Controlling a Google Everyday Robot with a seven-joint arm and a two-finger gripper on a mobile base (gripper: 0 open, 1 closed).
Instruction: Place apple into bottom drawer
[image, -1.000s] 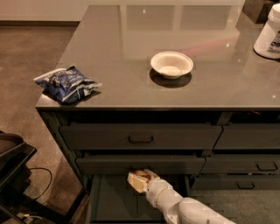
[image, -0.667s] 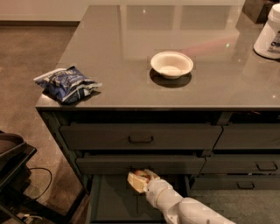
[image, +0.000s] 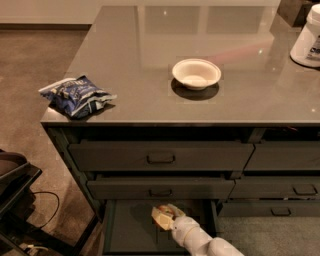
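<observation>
The bottom drawer (image: 131, 227) of the left column is pulled open and shows its flat dark-grey floor. My gripper (image: 161, 216) reaches into it from the lower right on a white arm and hovers low over the drawer's middle. It is shut on the apple (image: 163, 207), of which only a small red-orange patch with some yellow shows between the pale fingers. The rest of the apple is hidden by the gripper.
Two handled drawer fronts (image: 160, 156) (image: 160, 188) sit shut above the open drawer. On the grey countertop are a white bowl (image: 196, 73), a blue chip bag (image: 76, 95) at the left corner and a white container (image: 307, 40) at the far right. Black equipment (image: 15, 185) stands on the floor at left.
</observation>
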